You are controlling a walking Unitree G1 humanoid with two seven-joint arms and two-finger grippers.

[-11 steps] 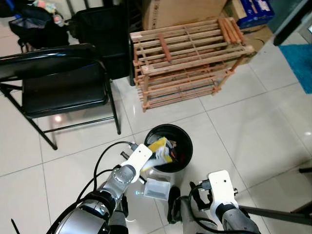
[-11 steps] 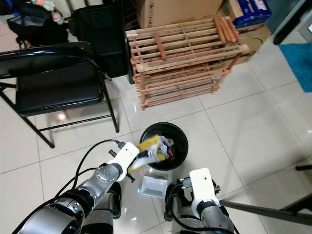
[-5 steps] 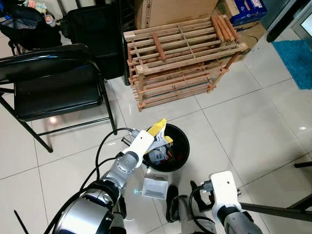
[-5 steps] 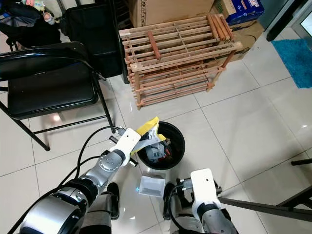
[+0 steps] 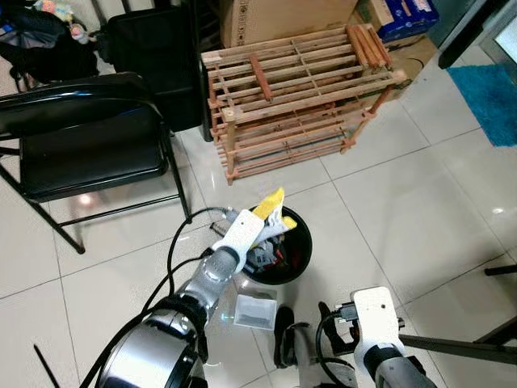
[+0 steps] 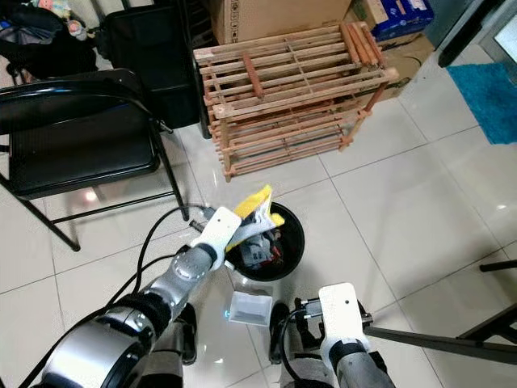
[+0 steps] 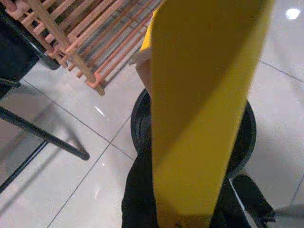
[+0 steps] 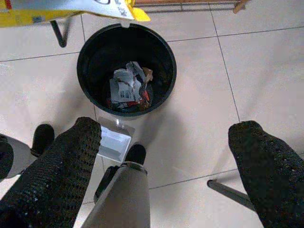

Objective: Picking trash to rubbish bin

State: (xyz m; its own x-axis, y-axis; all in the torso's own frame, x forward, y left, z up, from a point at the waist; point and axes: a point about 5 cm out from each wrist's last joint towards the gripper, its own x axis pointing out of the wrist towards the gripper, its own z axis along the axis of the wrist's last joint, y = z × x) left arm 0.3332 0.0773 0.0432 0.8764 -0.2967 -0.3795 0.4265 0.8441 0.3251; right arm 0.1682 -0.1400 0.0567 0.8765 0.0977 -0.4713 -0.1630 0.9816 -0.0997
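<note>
Left eye view has the left gripper [image 5: 262, 229] raised over the near-left rim of the black rubbish bin [image 5: 300, 260], its fingers closed on a yellow wrapper [image 5: 271, 206] that sticks up and tilts toward the bin's opening. Through the left wrist camera the yellow wrapper [image 7: 199, 114] runs as a broad twisted band along the fingers, with the bin's rim [image 7: 137, 118] below it; no printing can be read on that side. From the right wrist camera the wrapper's other face is white with dark lettering [image 8: 71, 7], possibly digits, too cropped to read. Inside the bin lies crumpled trash [image 8: 128, 88], white paper with red and dark print that is too small to make out.

On the tiled floor [image 5: 420, 202], just beside the bin's near edge, sits a small clear plastic container [image 5: 255, 310]. The right gripper [image 8: 166, 142] hangs low near the robot's feet, its two black fingers spread wide and holding nothing.

Beyond the bin stands a wooden slatted rack [image 5: 299, 97], with a black folding chair [image 5: 89, 137] to its left. A cardboard box [image 5: 283, 16] and a blue carton [image 5: 408, 12] with illegible white print sit behind the rack.
</note>
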